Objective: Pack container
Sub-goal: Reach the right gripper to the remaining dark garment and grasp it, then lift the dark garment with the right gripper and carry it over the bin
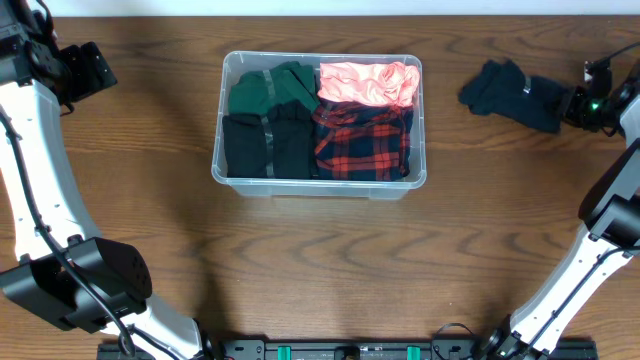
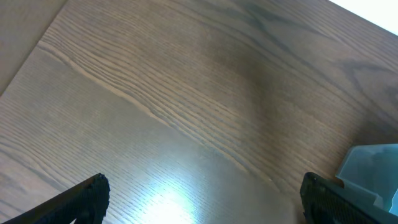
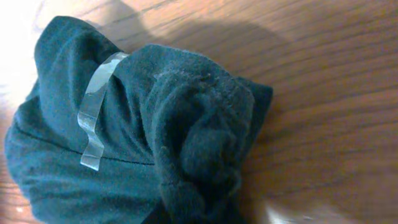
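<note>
**Step in hand: lift the loose item and carry it to the bin.**

The right gripper (image 1: 585, 103) sits at the far right corner of the brown wood-grain worktop (image 1: 320, 270). Its jaws are closed on the right-hand end of the dark teal knitted garment bundle (image 3: 155, 124). In the right wrist view the fingers are hidden, and the fabric puckers towards the lens.

- Judged from that pucker, the pinch takes only a fold. Lift slowly and check that the whole bundle rises with it.
- A strip of clear tape (image 3: 96, 112) binds the bundle. Avoid dragging it along the worktop, since the strip could peel.
- Raise the bundle above the rim before moving left — the near corner of the rim is the likely snag.

The left gripper (image 2: 208, 196) is at the far left corner of the worktop. Its jaws are wide apart and hold nothing, and it is well clear of the transfer path.

**Container and contents.**

The large clear plastic rectangular container (image 1: 300, 188) stands at mid-worktop, towards the far edge and well apart from the bundle.

- Near row: folded black garment (image 1: 265, 145) on the left, red-and-black plaid cloth (image 1: 362, 140) on the right.
- Far row: folded green garment (image 1: 270, 85) on the left, pink cloth (image 1: 368, 82) on the right.

No floor shows between them — the bundle will probably have to rest on top.
</note>
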Robot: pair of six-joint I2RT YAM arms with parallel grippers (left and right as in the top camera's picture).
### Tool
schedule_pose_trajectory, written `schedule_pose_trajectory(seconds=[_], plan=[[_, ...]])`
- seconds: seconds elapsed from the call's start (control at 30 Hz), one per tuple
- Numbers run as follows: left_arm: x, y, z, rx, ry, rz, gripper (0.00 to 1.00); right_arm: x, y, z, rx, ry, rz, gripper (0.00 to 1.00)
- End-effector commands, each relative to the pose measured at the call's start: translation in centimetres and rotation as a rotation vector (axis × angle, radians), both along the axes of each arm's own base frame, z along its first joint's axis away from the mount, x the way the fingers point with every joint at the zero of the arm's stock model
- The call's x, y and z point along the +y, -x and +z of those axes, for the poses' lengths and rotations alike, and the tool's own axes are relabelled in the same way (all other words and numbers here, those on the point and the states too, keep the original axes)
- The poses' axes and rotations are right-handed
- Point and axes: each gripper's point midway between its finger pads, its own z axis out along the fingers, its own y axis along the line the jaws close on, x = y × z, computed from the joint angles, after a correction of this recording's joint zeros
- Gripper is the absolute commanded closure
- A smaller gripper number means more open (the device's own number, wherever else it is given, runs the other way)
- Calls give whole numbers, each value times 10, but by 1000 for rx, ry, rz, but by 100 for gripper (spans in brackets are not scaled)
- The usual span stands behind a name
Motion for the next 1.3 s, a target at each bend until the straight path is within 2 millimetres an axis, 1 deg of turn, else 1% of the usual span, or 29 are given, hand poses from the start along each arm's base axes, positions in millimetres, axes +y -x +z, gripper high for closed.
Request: schedule_pose_trajectory(seconds=[0.0,0.1,0.2,0.3,0.33,0.37,0.4,0.57,0.63,0.77,0.87,0.93,1.0,1.27], plan=[[1,-1,-2,1,4,10,2,15,-7,36,-46,-54,-10,99],[1,-1,-2,1,4,9,2,18,-7,78,-90,-47,-20,99],[1,-1,-2,1,4,10,2,24,-4,123,-148,-23,-23,99],[1,-1,-2,1,4,10,2,35,1,168,-202,-12,-25,99],[1,-1,-2,1,4,9,2,44,5,190,-229,-11,-21,99],[1,-1,-2,1,4,10,2,46,6,196,-235,-12,-21,99],[1,-1,-2,1,4,9,2,51,9,206,-245,-12,-21,99],[1,-1,-2,1,4,9,2,94,26,264,-313,-56,32,99],[1,-1,-2,1,4,9,2,112,33,283,-337,-85,57,99],[1,-1,-2,1,4,9,2,155,52,321,-398,-158,156,99],[1,-1,-2,1,4,9,2,183,65,341,-419,-210,217,99],[1,-1,-2,1,4,9,2,201,74,348,-418,-242,259,99],[1,-1,-2,1,4,10,2,217,80,350,-408,-271,299,99],[1,-1,-2,1,4,9,2,287,98,341,-284,-364,405,99]])
